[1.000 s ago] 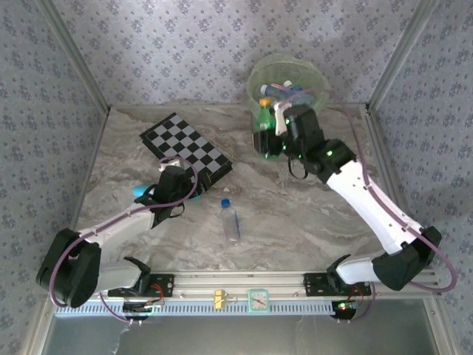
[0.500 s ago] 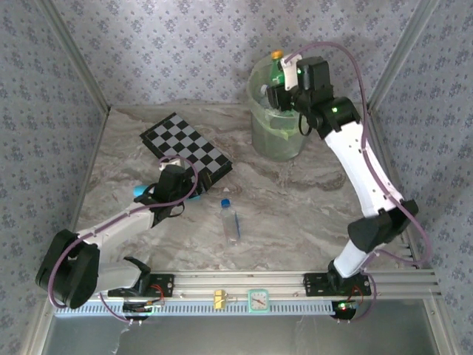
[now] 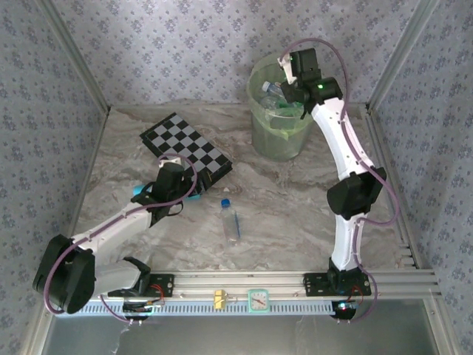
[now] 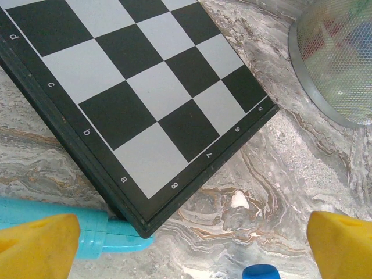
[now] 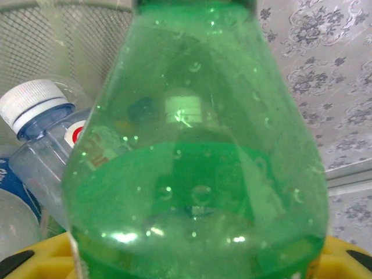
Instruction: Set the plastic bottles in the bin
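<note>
Right claw point(image 3: 284, 95) pinches green bottle point(image 5: 197, 174) over the bin point(image 3: 277, 140) mouth (left claw point(image 4: 187, 243) spread wide beside the checkerboard point(image 4: 145, 87)); risk: release near the rim, and it glances off bottles inside point(image 5: 40, 133) and drops to the worktop point(image 3: 295, 200).

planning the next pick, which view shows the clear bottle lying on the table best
The top external view: the clear bottle lies whole on the table, blue cap toward the checkered board. The left wrist view catches just what looks like its blue cap at the bottom edge.
</note>
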Robot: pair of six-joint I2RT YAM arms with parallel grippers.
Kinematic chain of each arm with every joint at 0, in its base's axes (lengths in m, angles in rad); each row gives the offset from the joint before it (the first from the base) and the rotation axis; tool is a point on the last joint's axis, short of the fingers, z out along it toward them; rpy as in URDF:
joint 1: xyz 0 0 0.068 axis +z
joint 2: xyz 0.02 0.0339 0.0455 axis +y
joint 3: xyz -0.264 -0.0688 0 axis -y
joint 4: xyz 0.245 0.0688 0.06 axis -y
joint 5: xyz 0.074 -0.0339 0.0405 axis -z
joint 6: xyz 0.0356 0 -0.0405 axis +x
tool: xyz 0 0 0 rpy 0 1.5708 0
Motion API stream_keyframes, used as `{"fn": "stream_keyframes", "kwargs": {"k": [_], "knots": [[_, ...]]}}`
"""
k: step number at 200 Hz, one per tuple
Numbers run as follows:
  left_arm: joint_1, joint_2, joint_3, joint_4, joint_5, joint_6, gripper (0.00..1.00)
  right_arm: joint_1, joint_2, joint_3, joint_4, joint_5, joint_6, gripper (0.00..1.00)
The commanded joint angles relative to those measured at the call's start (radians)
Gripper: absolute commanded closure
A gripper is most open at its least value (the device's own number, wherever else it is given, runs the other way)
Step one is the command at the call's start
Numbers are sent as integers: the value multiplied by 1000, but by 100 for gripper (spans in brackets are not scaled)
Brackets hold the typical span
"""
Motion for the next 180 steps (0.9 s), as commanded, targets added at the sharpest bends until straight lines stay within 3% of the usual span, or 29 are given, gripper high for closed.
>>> {"fn": "stream_keyframes", "kwargs": {"k": [1, 45, 115, 180], "knots": [[-9, 1, 38, -20, 14, 16, 0, -1, 38, 33, -10, 109, -81, 60], [-11, 14, 55, -25, 27, 6, 0, 5, 65, 36, 1, 105, -109, 55], [-14, 14, 65, -39, 23, 0, 0, 7, 41, 85, 49, 153, -221, 53], [-24, 21, 84, -52, 23, -2, 0, -2, 111, 125, 73, 157, -328, 53]]}}
